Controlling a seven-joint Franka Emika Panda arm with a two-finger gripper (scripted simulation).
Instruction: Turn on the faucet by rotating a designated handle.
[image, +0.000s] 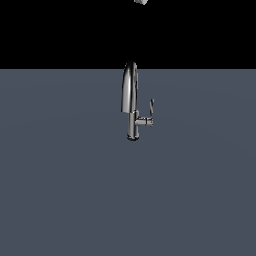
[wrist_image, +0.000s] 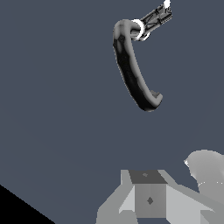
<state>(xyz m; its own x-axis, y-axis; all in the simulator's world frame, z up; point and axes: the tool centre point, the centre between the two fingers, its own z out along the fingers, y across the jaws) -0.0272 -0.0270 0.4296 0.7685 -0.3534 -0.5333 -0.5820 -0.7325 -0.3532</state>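
Standing upright on the flat slate-grey floor, the small shiny chrome faucet sits near the middle of the exterior view, its tall arched gooseneck spout rising from a cylindrical body. From that body a short horizontal stub juts toward the exterior view's right, and on its end the thin chrome lever handle points roughly upward, much slighter than the spout and set just beside the body.

In the wrist view the faucet is seen from above, the dark curved spout sweeping across the frame with the handle showing as a small bright stub at its far end. The pale grey gripper appears only in part at the edge of that view, well apart from the faucet and touching nothing; whether its fingers stand apart or together I cannot tell from what shows. In the exterior view only a small pale scrap of the arm shows at the upper edge, high above the spout.

By my judgement the faucet is rigid polished metal fixed to the floor, so it should not shift or flex, but the chrome is likely slippery. The lever is narrow, and the best purchase is probably near its free upper tip, far from the stub, where a push gives most turning leverage. The spout should be avoided altogether.
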